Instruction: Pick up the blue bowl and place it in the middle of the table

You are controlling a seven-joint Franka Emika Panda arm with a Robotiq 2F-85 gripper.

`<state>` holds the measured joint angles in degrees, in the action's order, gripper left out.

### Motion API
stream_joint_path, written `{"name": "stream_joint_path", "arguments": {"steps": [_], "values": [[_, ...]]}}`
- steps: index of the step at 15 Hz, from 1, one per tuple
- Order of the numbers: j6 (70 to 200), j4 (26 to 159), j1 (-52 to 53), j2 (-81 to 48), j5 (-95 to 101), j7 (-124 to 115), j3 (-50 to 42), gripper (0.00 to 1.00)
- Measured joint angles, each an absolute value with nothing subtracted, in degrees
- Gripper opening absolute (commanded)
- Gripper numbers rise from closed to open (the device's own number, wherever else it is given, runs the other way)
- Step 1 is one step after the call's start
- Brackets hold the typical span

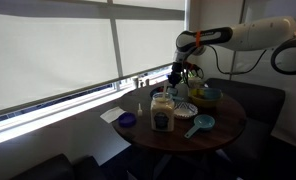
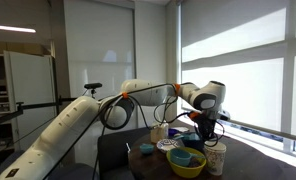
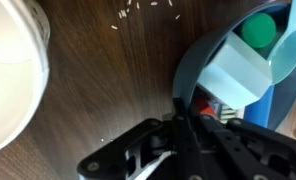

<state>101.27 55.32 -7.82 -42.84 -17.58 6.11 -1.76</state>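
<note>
In the wrist view my gripper (image 3: 181, 112) is shut on the near rim of the blue bowl (image 3: 191, 62). The rim is slate blue and the inside dark blue. A light blue box, a green ball and a teal spoon show inside it. The bowl is over the dark brown wooden table (image 3: 108, 75); I cannot tell whether it rests on it. In both exterior views the gripper (image 1: 175, 80) (image 2: 203, 132) is at the window side of the round table (image 1: 223, 128), beside the white cup. The bowl shows below the fingers in an exterior view (image 2: 192, 144).
A yellow-green bowl (image 1: 206, 97) (image 2: 186, 165), a teal dish with a handle (image 1: 201, 124) and a small dark blue round thing (image 1: 127, 121) at the table's edge stand around. A white round object (image 3: 8, 70) is close beside the gripper. White crumbs (image 3: 138, 10) lie on the wood.
</note>
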Motion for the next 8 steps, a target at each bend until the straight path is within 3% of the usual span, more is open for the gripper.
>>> {"name": "stream_joint_path", "arguments": {"steps": [2, 8], "values": [[100.87, 55.31, -7.82, -42.83, -17.54, 6.11, -1.76, 0.36], [99.75, 55.24, -7.82, -42.26, -17.53, 6.1, -1.8, 0.77]]}}
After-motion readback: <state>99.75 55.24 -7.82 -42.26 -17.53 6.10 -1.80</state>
